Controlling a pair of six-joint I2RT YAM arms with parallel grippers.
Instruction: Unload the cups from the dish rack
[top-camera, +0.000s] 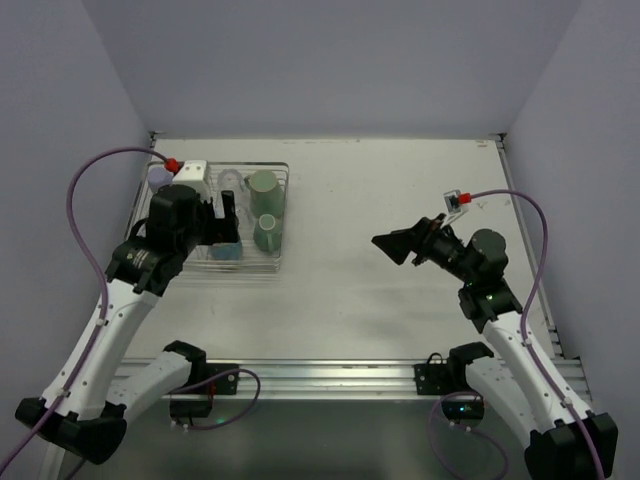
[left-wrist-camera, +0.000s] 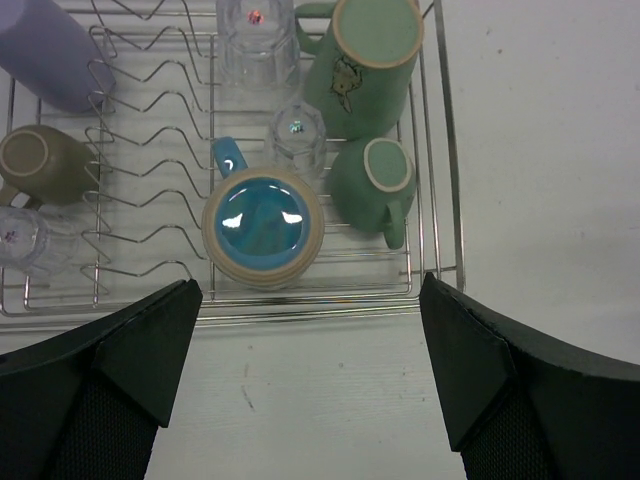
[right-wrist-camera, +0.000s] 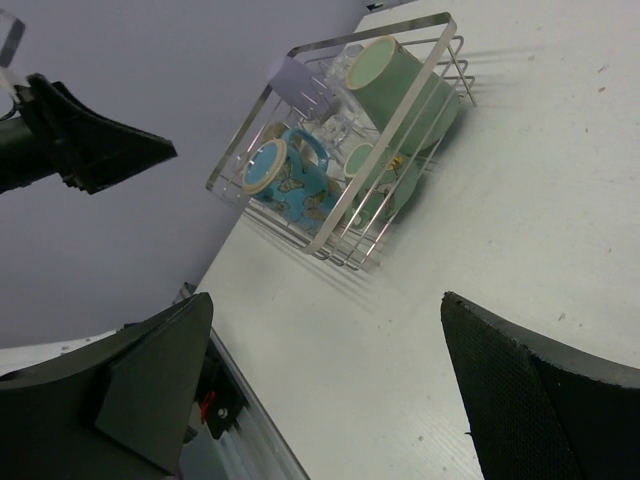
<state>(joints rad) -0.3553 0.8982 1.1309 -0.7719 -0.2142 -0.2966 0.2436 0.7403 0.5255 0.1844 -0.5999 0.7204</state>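
Lavender cup (left-wrist-camera: 45, 50) cut off at corner; left arm (top-camera: 165, 235) covers dish rack (left-wrist-camera: 150, 200) overhead; left jaws, right jaws wide.

Silver wire dish rack (left-wrist-camera: 320, 296), mint-green mugs (left-wrist-camera: 370, 60), blue mug (left-wrist-camera: 263, 225) rimmed in cream, lavender cup (left-wrist-camera: 45, 50), beige cup (left-wrist-camera: 40, 165), clear glasses (left-wrist-camera: 258, 40), white bench (left-wrist-camera: 540, 150).

top: overhead | left wrist: down, close | right wrist: oblique | shared: dish rack (left-wrist-camera: 150, 215)

A robot lab cell: plain lavender walls (top-camera: 330, 60) box in a white table (top-camera: 380, 290) edged by an aluminium rail (top-camera: 330, 378).
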